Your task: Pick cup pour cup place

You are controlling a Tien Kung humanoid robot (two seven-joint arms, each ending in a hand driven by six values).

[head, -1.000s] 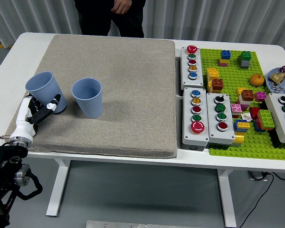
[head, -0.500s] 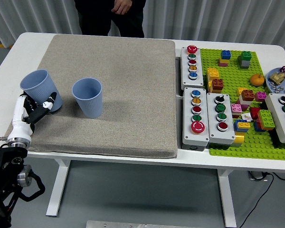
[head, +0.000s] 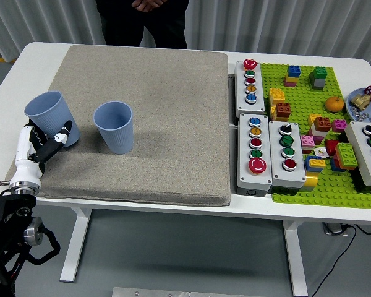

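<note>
Movement since half a second ago is small in our head view: the left hand (head: 42, 147) and the tilted blue cup (head: 51, 117) it grips have edged a little further toward the left edge of the grey mat (head: 148, 93), and against the frame a full second back we see the shift more plainly, with the cup's rim now leaning further away from the second cup. The person (head: 143, 21) at the far side has barely changed; only the clasped hands sit higher, nearly out of the picture.

We see the left arm rise from the lower left corner, its white forearm pointing up toward the mat's left border. The hand's fingers are curled around the lower part of the tilted cup, a dark fingertip pressed on its right side, so the cup is gripped near its base. That cup leans with its mouth up and to the left, its base over the mat.

We find the upright blue cup (head: 114, 127) standing on the mat just right of the held one, apart from it. Right of the mat lie grey button boxes (head: 255, 145) and a green brick baseplate (head: 300, 93) with coloured bricks and a small orange (head: 335, 103).
</note>
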